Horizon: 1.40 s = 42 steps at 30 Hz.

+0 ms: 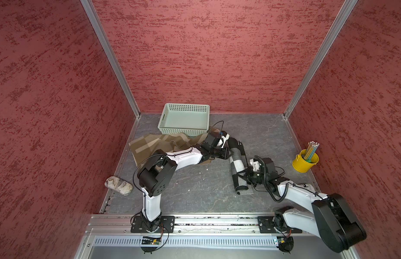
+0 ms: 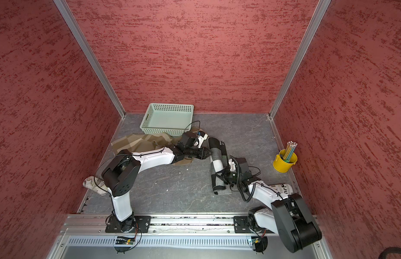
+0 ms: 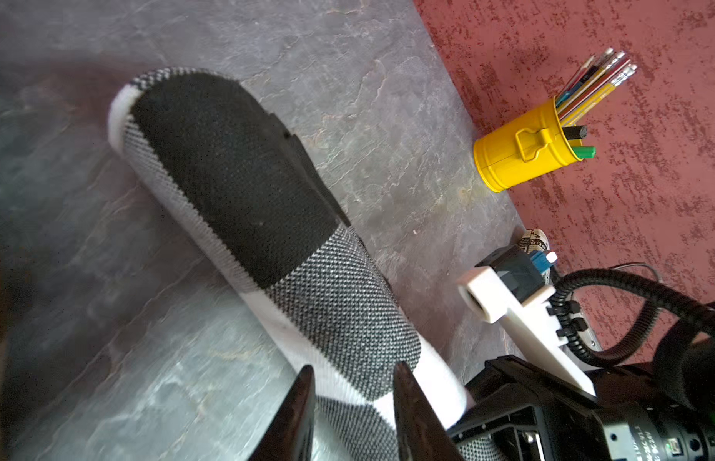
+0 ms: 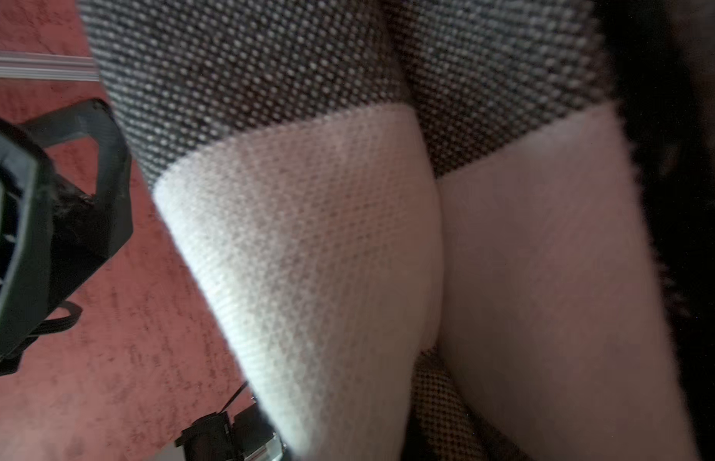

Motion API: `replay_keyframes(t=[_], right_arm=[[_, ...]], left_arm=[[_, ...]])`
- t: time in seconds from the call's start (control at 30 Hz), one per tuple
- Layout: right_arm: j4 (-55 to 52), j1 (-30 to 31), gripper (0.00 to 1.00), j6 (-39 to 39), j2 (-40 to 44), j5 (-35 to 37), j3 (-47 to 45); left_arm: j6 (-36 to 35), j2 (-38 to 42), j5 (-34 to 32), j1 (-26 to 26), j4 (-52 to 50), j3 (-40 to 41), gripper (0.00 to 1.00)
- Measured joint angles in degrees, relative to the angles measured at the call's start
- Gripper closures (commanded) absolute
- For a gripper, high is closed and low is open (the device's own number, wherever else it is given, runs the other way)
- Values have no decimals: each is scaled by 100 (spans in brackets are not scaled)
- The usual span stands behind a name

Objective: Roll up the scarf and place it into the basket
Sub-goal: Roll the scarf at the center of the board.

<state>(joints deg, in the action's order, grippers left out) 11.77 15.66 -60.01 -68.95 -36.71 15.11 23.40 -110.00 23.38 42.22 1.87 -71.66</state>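
The scarf (image 1: 236,160), checked in black, grey and white, lies rolled into a long tube on the grey floor right of centre, and both top views show it (image 2: 217,161). My left gripper (image 1: 229,154) meets the roll's upper half from the left. In the left wrist view its jaws (image 3: 354,369) stand a little apart with scarf (image 3: 268,207) fabric between the tips. My right gripper (image 1: 246,173) is shut on the roll's lower half. Scarf (image 4: 308,239) cloth fills the right wrist view and hides those fingers. The mint-green basket (image 1: 181,131) sits empty by the back wall.
A brown patterned cloth (image 1: 154,143) lies under my left arm, in front of the basket. A yellow bucket of pencils (image 1: 304,162) stands by the right wall. A printed pouch (image 1: 118,185) lies at the left wall, and another one (image 2: 282,187) lies beside my right arm.
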Motion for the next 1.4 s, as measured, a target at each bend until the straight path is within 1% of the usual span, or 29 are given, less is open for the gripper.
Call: replay_keyframes(t=[0.1,0.23,0.33,0.37,0.4,0.47,0.53,0.63,0.7,0.77,0.83,0.93,1.0,1.07,1.17,1.27,1.33,1.4], right_arm=[[726,-297,100,-361,-212,-503,-291],[1609,-492,99,-769,-658,-1001,-529],[1843,-551,89,-861,-835,-1154,-553],[1799,-555,81,-837,-820,-1156,-542],[1646,-564,74,-769,-758,-1139,-509],[938,-568,66,-485,-494,-988,-323],[-79,-568,60,-50,-83,-656,2],[-1910,-533,53,693,638,208,726],[-3067,-472,51,1108,1104,951,1276],[-3939,-352,49,1327,1443,1696,1738],[-4675,-13,48,1401,1679,2498,2146],[-5539,852,48,1316,1768,3624,2649],[-5928,1512,49,1207,1598,4286,2929],[-6192,2162,48,1102,1255,4889,3200],[-6411,2994,43,1027,317,5635,3626],[-6343,3383,38,1071,-544,6008,3838],[-6212,3449,34,1165,-855,6140,3790],[-6061,3449,31,1274,-994,6207,3650]], left_arm=[[-9,-302,184,39,162,-258,68],[59,-728,428,61,343,-551,70],[144,-1147,588,61,444,-874,71],[179,-1314,645,59,468,-1019,71],[232,-1502,708,57,474,-1174,72],[332,-1821,844,52,505,-1410,72],[444,-2033,979,44,544,-1569,72],[562,-2122,1069,33,568,-1707,71],[612,-2122,1082,33,560,-1738,71],[658,-2122,1097,28,535,-1740,71],[675,-2122,1113,31,503,-1746,71],[682,-2122,1117,33,448,-1770,71],[682,-2124,1121,33,413,-1786,71],[682,-2127,1126,33,378,-1799,71],[684,-2129,1128,33,348,-1805,71],[713,-2140,1147,33,323,-1827,71],[728,-2164,1167,33,302,-1864,71],[745,-2192,1196,33,280,-1910,71]])
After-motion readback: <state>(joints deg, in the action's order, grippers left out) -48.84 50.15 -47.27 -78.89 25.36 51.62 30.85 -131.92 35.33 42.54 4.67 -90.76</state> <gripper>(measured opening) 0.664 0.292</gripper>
